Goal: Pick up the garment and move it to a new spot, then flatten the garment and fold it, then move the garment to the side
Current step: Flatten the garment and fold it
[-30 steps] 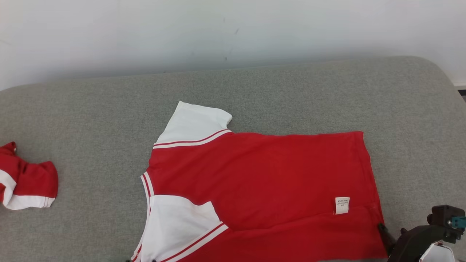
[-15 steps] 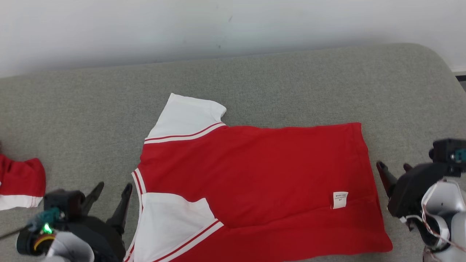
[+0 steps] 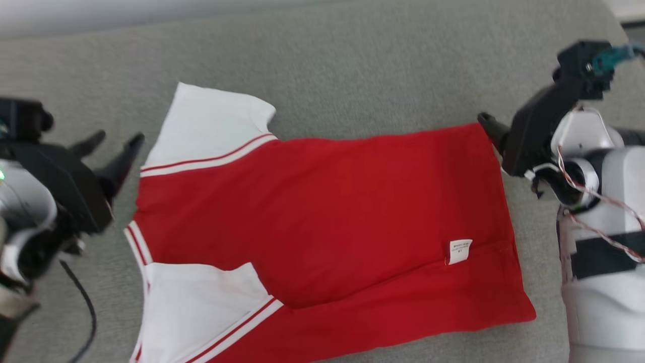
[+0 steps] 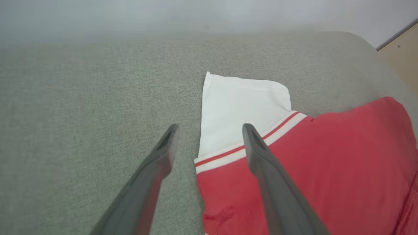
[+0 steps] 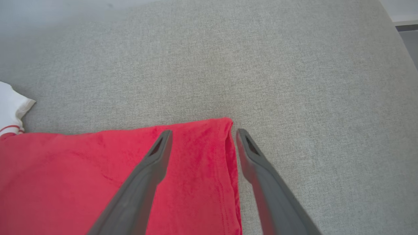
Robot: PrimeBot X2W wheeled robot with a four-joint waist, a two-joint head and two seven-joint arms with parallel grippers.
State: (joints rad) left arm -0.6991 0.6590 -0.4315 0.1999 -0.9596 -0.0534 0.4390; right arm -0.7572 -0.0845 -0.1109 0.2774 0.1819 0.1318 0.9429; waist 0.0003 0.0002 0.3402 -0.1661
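Note:
The garment [image 3: 322, 212], a red shirt with white sleeves, lies spread flat on the grey cushion [image 3: 352, 65], its near part folded over and a small white label [image 3: 459, 251] showing. My left gripper [image 3: 116, 138] stands open just left of the far white sleeve [image 3: 211, 121]. In the left wrist view that gripper [image 4: 210, 127] straddles the sleeve's [image 4: 241, 104] left edge above the garment [image 4: 326, 163]. My right gripper [image 3: 491, 126] is at the far right hem corner. In the right wrist view it [image 5: 204, 132] stands open over that corner of the garment [image 5: 81, 169].
The cushion's rounded right end [image 5: 375, 49] drops off to a dark floor [image 5: 408, 36]. Pale wooden floor [image 4: 401, 55] shows past the cushion in the left wrist view. A pale wall [image 4: 196, 13] runs behind. A black cable [image 3: 85, 312] hangs by my left arm.
The head camera has tipped downward. Both grippers have moved away from me along the garment's two sides, to the far sleeve and the far hem corner. The garment lies as before.

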